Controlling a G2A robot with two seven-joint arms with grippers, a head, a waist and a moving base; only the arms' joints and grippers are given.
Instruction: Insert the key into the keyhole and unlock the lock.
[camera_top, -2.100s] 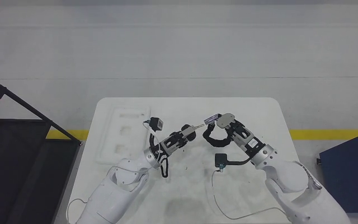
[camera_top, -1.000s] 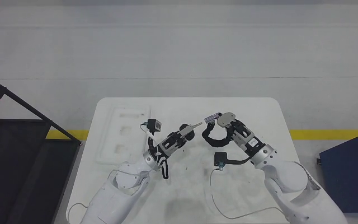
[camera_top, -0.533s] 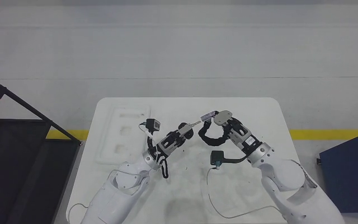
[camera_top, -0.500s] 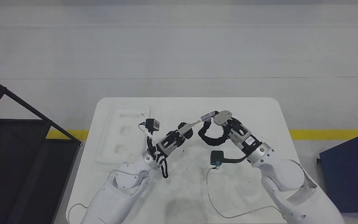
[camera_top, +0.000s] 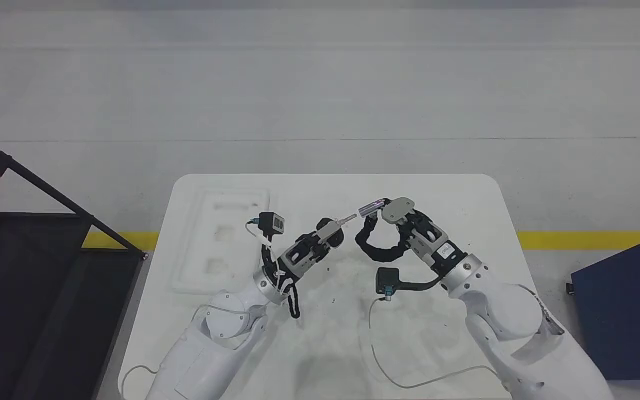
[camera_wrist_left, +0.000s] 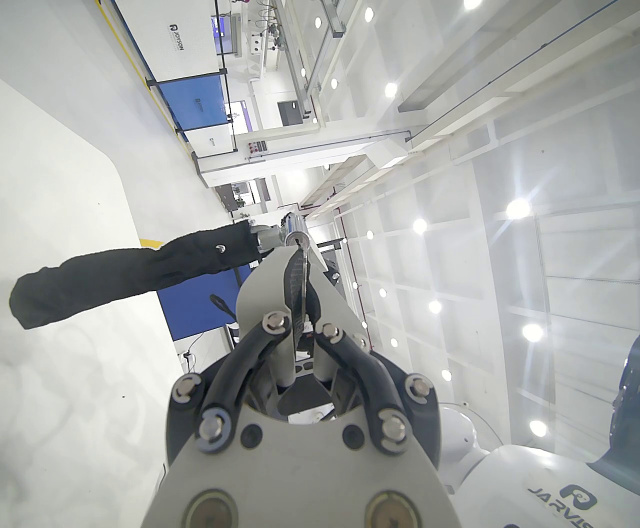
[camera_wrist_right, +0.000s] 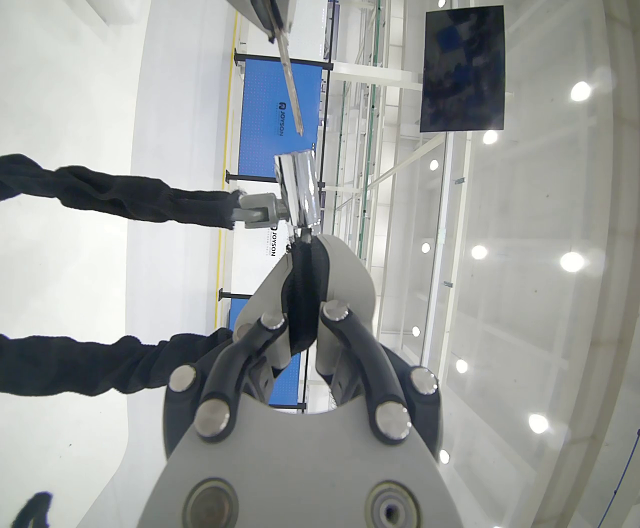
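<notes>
Entering from the lower left of the top view, the left arm is angled toward frame centre above the table (camera_top: 460, 200), and the left gripper (camera_top: 337, 227) is closed flat on the key (camera_wrist_right: 289, 85), blade pointed up and right. The right arm is bent inward from the lower right, with the right gripper (camera_wrist_right: 302, 245) clamped on the silver lock cylinder (camera_wrist_right: 297, 187). Its black-sleeved cable (camera_wrist_right: 125, 200) is looped below. The key tip is held just short of the cylinder's end face, a narrow gap being left.
</notes>
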